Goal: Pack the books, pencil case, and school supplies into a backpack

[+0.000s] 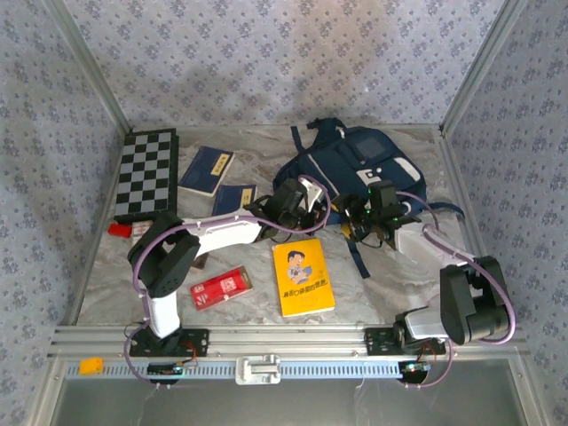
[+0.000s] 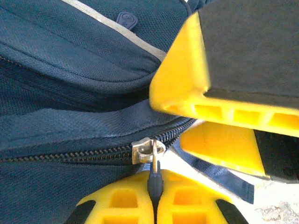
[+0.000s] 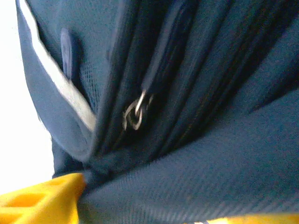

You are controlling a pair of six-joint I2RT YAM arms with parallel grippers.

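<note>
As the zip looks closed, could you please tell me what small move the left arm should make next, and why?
Probably draw the zipper pull along its track. The left gripper is shut on the pull, the teeth beside the slider are meshed, and the yellow book and pencil case lie on the table.

This is a robot lab's test cell. A left arm [image 1: 226, 232] and a right arm [image 1: 466, 306] are bolted to an aluminium rail [image 1: 293, 342] at the table's near edge, trailing loose purple cables [image 1: 136, 266]. Bare metal posts [image 1: 89, 67] frame the corners. The walls [image 1: 266, 62] seem to be patterned cloth or paper hung as a backdrop. The table [image 1: 390, 284] wears a crinkled marble-look sheet (a backpack [image 1: 373, 164] and a chequered board [image 1: 146, 173] lie on it).
</note>
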